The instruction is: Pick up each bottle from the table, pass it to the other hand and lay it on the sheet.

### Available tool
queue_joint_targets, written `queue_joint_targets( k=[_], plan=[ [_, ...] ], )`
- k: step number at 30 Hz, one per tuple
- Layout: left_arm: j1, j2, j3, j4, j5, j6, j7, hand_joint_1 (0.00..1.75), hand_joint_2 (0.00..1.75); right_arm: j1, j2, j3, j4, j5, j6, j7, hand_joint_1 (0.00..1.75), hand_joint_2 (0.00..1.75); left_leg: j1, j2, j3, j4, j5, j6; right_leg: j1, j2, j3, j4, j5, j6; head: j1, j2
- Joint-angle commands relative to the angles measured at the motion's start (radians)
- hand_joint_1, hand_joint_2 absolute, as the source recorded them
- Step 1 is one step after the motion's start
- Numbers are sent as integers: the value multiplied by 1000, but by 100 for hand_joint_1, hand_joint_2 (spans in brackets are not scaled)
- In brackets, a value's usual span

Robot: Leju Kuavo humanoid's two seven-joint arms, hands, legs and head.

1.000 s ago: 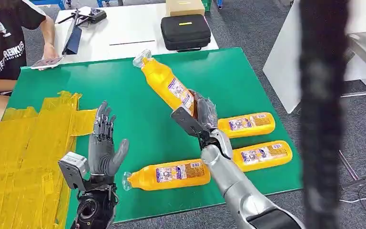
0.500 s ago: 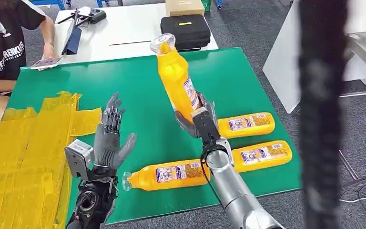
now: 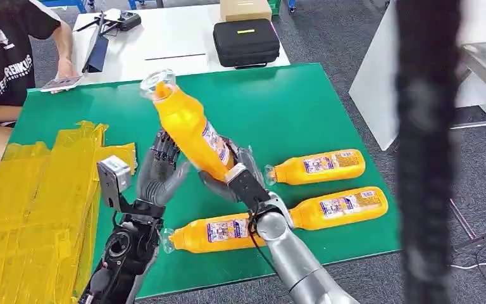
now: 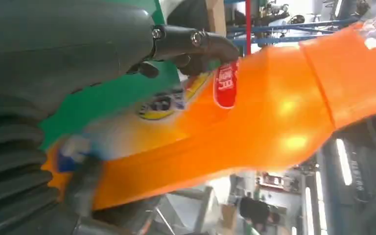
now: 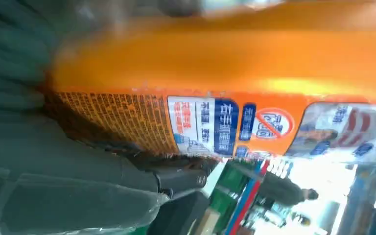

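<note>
Since a moment ago the right hand (image 3: 228,179) has swung its orange bottle (image 3: 186,126) leftward to the left hand (image 3: 160,172), whose fingers are spread beside it — not yet closed. This is the handover, above the green table (image 3: 329,101). Next, I judge, the left hand must grip before the right lets go, then lay it on the yellow sheet (image 3: 31,209).

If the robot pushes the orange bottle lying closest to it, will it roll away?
Probably a little. The nearest bottle lies on its side on the smooth green table, and its body looks rounded. Its glossy plastic may also feel slippery.
</note>
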Motion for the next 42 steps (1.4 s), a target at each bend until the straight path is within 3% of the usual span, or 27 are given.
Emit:
queue_joint_targets(
  k=[1,12,17,21,22,29,30,31,38,39,42],
  plan=[
    [-100,9,-7,100,37,-5,17,0,175,-47,5,144,142,20,-17,-15,175,175,1,1,7,0,-3,-3,1,-1,7,0,-3,0,0,0],
    [-185,-3,-29,186,101,-3,18,0,175,-76,2,281,237,136,-103,8,175,175,1,-1,5,1,-2,-3,1,-2,6,0,-3,-1,0,0],
    [-183,-8,-31,175,121,24,-8,0,175,-74,-5,283,242,121,-115,11,175,175,1,-2,4,0,-1,-2,1,-3,5,-1,-2,0,0,0],
    [-183,-8,-31,175,121,24,-8,0,175,-74,-5,283,242,121,-115,11,175,175,2,-2,12,3,-7,-6,2,-5,13,2,-8,-1,0,0],
    [-183,-8,-31,175,121,24,-8,0,175,-74,-5,283,242,121,-115,11,175,175,1,-2,6,1,-3,-3,2,-4,7,0,-4,0,0,0],
    [-183,-8,-31,175,121,24,-8,2,175,-74,-5,283,242,121,-115,11,175,175,1,-2,4,0,-1,-3,1,-3,4,0,-2,0,0,0],
    [-178,-9,-28,167,122,39,-12,152,175,-73,-6,281,236,116,-116,13,175,175,2,-2,7,2,-4,-4,2,-4,8,1,-4,0,0,0],
    [-174,-9,-28,156,127,50,-17,173,175,-70,-9,279,227,113,-121,14,175,175,1,-2,4,0,-1,-3,1,-3,4,0,-2,0,0,0],
    [-166,-1,-42,139,140,72,-22,175,175,-33,-24,256,161,118,-128,29,175,175,1,-2,4,0,-1,-3,1,-4,4,-1,-2,0,0,0],
    [-163,-1,-43,136,140,76,-24,175,175,-30,-25,251,152,121,-126,31,175,175,2,-2,11,2,-6,-5,2,-5,12,1,-7,0,0,0],
    [-158,2,-38,125,142,84,-29,175,175,-29,-24,240,147,125,-121,32,175,175,1,-2,4,0,-2,-3,1,-4,5,0,-3,0,0,0]
  ],
)
